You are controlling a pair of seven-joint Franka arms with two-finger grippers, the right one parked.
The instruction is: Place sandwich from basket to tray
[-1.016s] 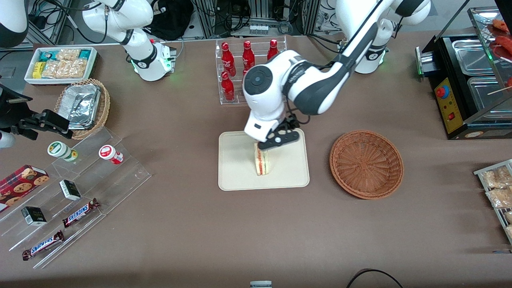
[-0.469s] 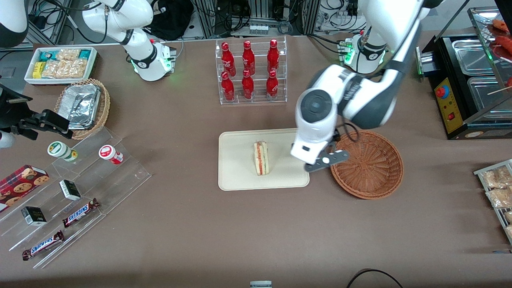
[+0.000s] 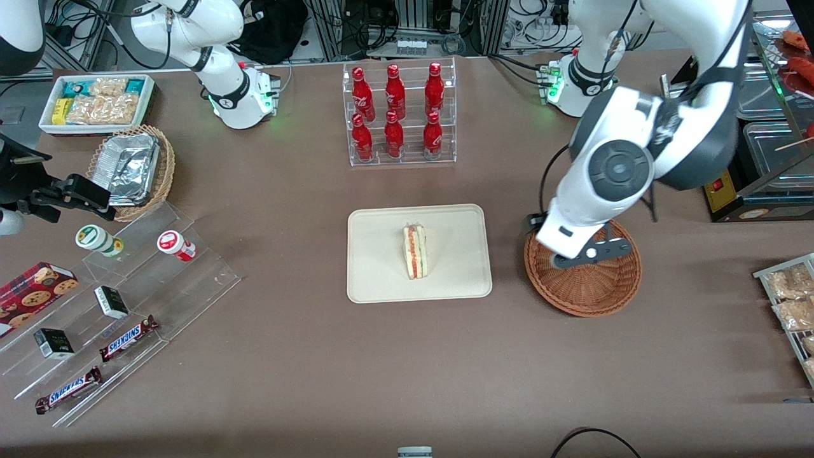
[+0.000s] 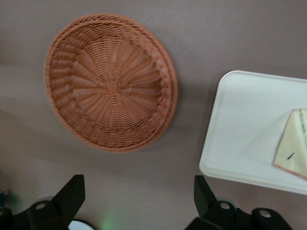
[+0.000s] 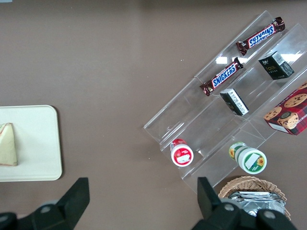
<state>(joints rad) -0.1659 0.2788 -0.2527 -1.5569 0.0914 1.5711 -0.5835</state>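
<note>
Looking at the table, we found the sandwich point(image 3: 415, 252) standing on its edge in the middle of the tray point(image 3: 381, 280), its red and green filling facing up. Our gripper point(image 3: 582, 256) hung above the empty basket point(image 3: 591, 292), well apart from the tray, its fingers point(image 4: 72, 191) spread wide with nothing between them. We judged the placing done. The remaining risk was small: the upright wedge could tip flat if the table were jolted or the arm swept low over the tray.
</note>
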